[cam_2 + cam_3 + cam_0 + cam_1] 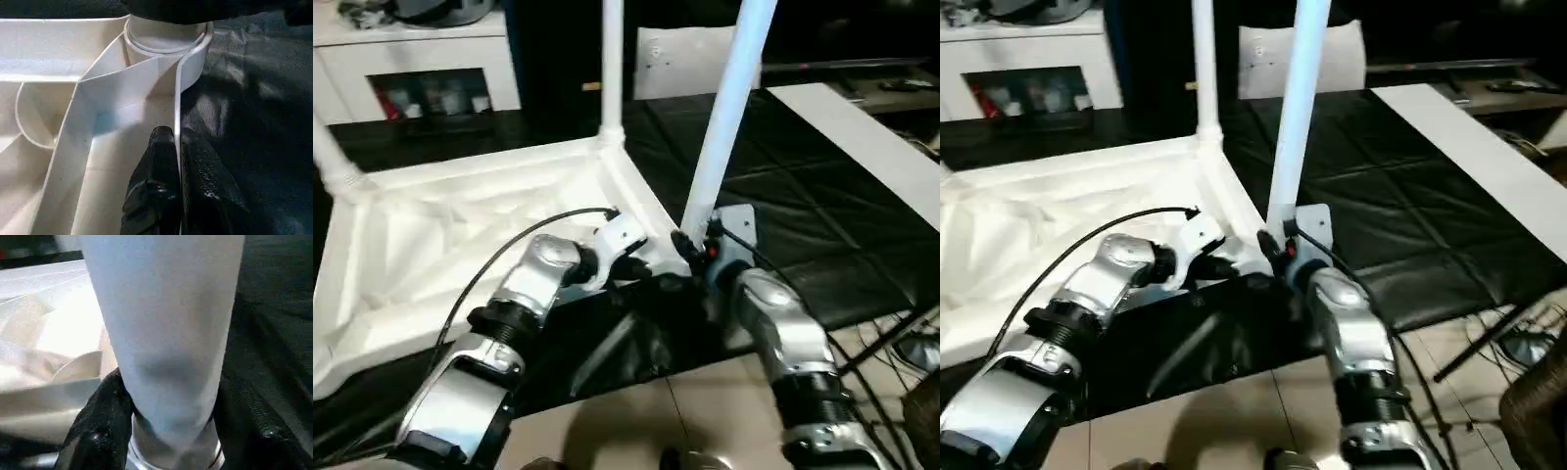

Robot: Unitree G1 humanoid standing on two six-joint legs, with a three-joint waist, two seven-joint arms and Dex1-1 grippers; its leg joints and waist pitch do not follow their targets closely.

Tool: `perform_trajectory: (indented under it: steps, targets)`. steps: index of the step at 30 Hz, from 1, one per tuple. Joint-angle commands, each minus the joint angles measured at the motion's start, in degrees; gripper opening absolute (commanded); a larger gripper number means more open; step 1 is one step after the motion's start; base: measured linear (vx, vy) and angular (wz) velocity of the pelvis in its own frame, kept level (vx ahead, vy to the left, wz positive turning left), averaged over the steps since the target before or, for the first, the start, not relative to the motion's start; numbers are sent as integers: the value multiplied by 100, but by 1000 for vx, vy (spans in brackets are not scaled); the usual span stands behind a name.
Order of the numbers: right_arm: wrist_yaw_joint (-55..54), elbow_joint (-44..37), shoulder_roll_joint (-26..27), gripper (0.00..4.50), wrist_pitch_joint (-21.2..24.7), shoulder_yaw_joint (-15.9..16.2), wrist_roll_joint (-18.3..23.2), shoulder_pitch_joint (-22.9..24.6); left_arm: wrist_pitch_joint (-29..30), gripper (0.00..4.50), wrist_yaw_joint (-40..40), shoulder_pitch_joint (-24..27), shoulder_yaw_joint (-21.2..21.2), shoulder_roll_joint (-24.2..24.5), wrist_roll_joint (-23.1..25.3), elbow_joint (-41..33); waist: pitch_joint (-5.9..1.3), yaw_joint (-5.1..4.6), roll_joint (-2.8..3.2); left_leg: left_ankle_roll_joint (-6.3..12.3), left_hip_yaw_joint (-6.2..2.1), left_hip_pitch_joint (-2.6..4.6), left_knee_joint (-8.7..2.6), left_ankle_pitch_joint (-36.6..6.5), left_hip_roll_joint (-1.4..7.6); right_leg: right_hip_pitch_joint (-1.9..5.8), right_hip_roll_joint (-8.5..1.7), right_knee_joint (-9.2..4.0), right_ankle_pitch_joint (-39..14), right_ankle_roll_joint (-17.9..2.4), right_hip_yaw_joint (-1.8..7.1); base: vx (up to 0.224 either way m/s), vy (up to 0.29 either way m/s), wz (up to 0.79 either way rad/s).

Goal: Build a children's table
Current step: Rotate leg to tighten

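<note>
The white table top (460, 225) lies upside down on a black mat, ribbed underside up. One leg (612, 69) stands upright in the far corner socket, and another (333, 157) rises at the left corner. My right gripper (690, 245) is shut on the base of a third leg (729, 108), which leans slightly over the near right corner socket (166, 44). In the right wrist view the black fingers (100, 426) clasp that leg (166, 323) from both sides. My left gripper (177, 161) is shut on the table top's thin rim wall (177, 107), just short of that socket.
The black mat (803, 186) extends to the right, edged by a long white board (871, 147). A white cabinet (411, 59) stands at the back left and a flat whitish panel (680, 59) at the back. Cables and a stand (901, 343) lie on the tiled floor at right.
</note>
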Motion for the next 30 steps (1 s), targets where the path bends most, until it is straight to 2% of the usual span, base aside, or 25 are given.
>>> perform_trajectory:
  steps: [1, 2, 3, 4, 5, 8, 9, 11, 12, 13, 14, 15, 16, 17, 18, 19, 21, 22, 23, 24, 25, 27, 28, 29, 30]
  targets:
    - [7, 229, 435, 198, 25, 359, 144, -58, -404, 0, 139, -177, -132, -495, -142, -143, -265, -85, 4, -364, -239, 295, -553, -4141, 238, 11, -373, -481, -3764, -259, 57, 0, 0, 0]
    - [38, 205, 417, 198, -29, 327, 181, -34, -463, 0, 71, -159, -146, -442, -131, -148, -267, -91, -5, -304, -224, 336, -462, -3928, 186, -8, -415, -592, -4110, -121, -8, 0, 0, 0]
    - [38, 205, 417, 232, -29, 327, 181, -34, -463, 0, 71, -159, -146, -442, -131, -148, -266, -101, -7, -270, -218, 338, -433, -3841, 172, -5, -425, -630, -4194, -64, -55, 0, 0, 0]
    - [103, 124, 356, 253, -122, 289, 219, 35, -564, 0, -84, -110, -163, -334, -144, -176, -267, -121, 5, -256, -243, 290, -445, -3768, 197, 63, -457, -636, -4212, 27, -121, 0, 0, 0]
    - [157, 58, 324, 253, -169, 246, 266, 84, -620, 0, -173, -80, -169, -272, -155, -184, -314, -112, 59, -277, -268, 245, -496, -3803, 249, 135, -455, -558, -4000, 14, -93, 0, 0, 0]
    - [279, -161, 199, 286, -301, 156, 355, 239, -763, 0, -392, 8, -194, -98, -170, -211, -315, -128, 24, -315, -274, 225, -532, -3897, 264, 97, -488, -516, -3771, -109, -46, 0, 0, 0]
    - [364, -277, 105, 295, -423, 154, 321, 333, -861, 0, -461, 25, -195, -19, -171, -171, -342, -132, 36, -315, -267, 224, -507, -3788, 243, 92, -518, -517, -3779, -164, -33, 0, 0, 0]
    - [587, -592, -107, 312, -679, 135, 321, 584, -1218, 0, -656, 34, -192, 144, -173, -53, -384, -89, -19, -180, -232, 143, -483, -3237, 211, 111, -572, -513, -3665, -235, 53, 0, 0, 0]
    - [662, -714, -176, 322, -700, 122, 354, 670, -1276, 0, -687, 21, -169, 184, -177, -10, -404, -66, -17, -128, -234, 107, -488, -3036, 210, 135, -582, -486, -3541, -288, 79, 0, 0, 0]
    - [792, -989, -333, 330, -741, 81, 408, 872, -1498, 0, -748, -12, -129, 266, -185, 89, -432, -36, -46, -25, -216, 36, -507, -2653, 236, 159, -572, -417, -3142, -421, 147, 0, 0, 0]
    - [796, -999, -338, 338, -743, 80, 408, 879, -1510, 0, -751, -13, -128, 269, -185, 92, -435, -8, -56, 36, -206, 17, -513, -2497, 238, 151, -554, -387, -2974, -476, 174, 0, 0, 0]
    - [842, -1110, -404, 338, -776, 67, 416, 965, -1644, 0, -778, -25, -121, 304, -185, 131, -439, 31, -75, 108, -178, 26, -518, -2333, 251, 114, -524, -318, -2676, -660, 228, 0, 0, 0]
    - [906, -1230, -472, 356, -850, 55, 431, 1061, -1723, 0, -755, -44, -107, 339, -170, 177, -449, 42, -103, 156, -161, -15, -510, -2204, 234, 128, -508, -290, -2563, -699, 256, 0, 0, 0]
    - [946, -1295, -500, 373, -877, 43, 453, 1110, -1742, 0, -723, -57, -97, 356, -158, 202, -451, 122, -117, 275, -99, 7, -479, -2008, 220, 79, -493, -232, -2396, -854, 330, 0, 0, 0]
    - [1091, -1530, -550, 373, -839, -3, 613, 1265, -1811, 0, -665, -82, -94, 397, -125, 264, -453, 139, -148, 334, -85, -15, -470, -1937, 204, 96, -481, -222, -2405, -853, 339, 0, 0, 0]
    - [1254, -1871, -669, 378, -857, -19, 707, 1507, -1975, 0, -642, -134, -83, 496, -93, 402, -462, 210, -146, 408, -67, -13, -454, -1784, 203, 94, -481, -207, -2460, -816, 359, 0, 0, 0]
    - [1314, -2077, -780, 398, -887, 18, 658, 1676, -2065, 0, -660, -154, -55, 548, -108, 478, -484, 280, -173, 469, -60, -60, -437, -1489, 192, 108, -465, -152, -2363, -749, 387, 0, 0, 0]
    - [1352, -2203, -853, 409, -891, 45, 624, 1786, -2117, 0, -597, -167, 6, 556, -139, 513, -491, 318, -175, 480, -44, -50, -429, -1362, 198, 94, -452, -134, -2308, -742, 399, 0, 0, 0]
    - [1389, -2328, -930, 423, -891, 76, 592, 1896, -2173, 0, -546, -181, 76, 556, -180, 554, -483, 330, -178, 489, -46, -85, -430, -1269, 190, 118, -436, -126, -2285, -731, 396, 0, 0, 0]
    - [1417, -2383, -955, 423, -898, 87, 596, 1946, -2181, 0, -540, -182, 120, 549, -220, 559, -484, 351, -175, 478, -40, -75, -431, -1282, 198, 108, -429, -125, -2340, -709, 396, 0, 0, 0]
    - [1527, -2583, -1025, 442, -865, 122, 678, 2107, -2147, 0, -560, -175, 254, 528, -362, 540, -461, 351, -215, 457, -33, -89, -428, -1345, 177, 103, -421, -163, -2629, -619, 386, 0, 0, 0]
    - [1693, -2808, -1097, 450, -712, 177, 834, 2240, -2028, 45, -641, -148, 360, 512, -507, 458, -450, 384, -210, 424, -33, -67, -417, -1380, 167, 97, -427, -205, -2982, -465, 386, 0, 0, 0]
    - [1759, -2912, -1135, 450, -626, 203, 899, 2299, -2018, 56, -668, -135, 379, 510, -554, 437, -447, 386, -219, 401, -46, -90, -419, -1379, 156, 107, -422, -218, -3147, -389, 374, 0, 0, 0]
    - [1898, -3068, -1197, 450, -508, 265, 1008, 2378, -1940, 56, -718, -95, 451, 491, -679, 349, -452, 396, -192, 375, -39, -37, -408, -1437, 165, 58, -425, -249, -3211, -442, 374, 0, 0, 0]
    - [2097, -3268, -1312, 450, -430, 420, 1069, 2482, -1806, 63, -788, 30, 554, 486, -870, 110, -467, 407, -182, 374, -40, -15, -398, -1410, 179, 56, -425, -244, -3099, -502, 384, 0, 0, 0]
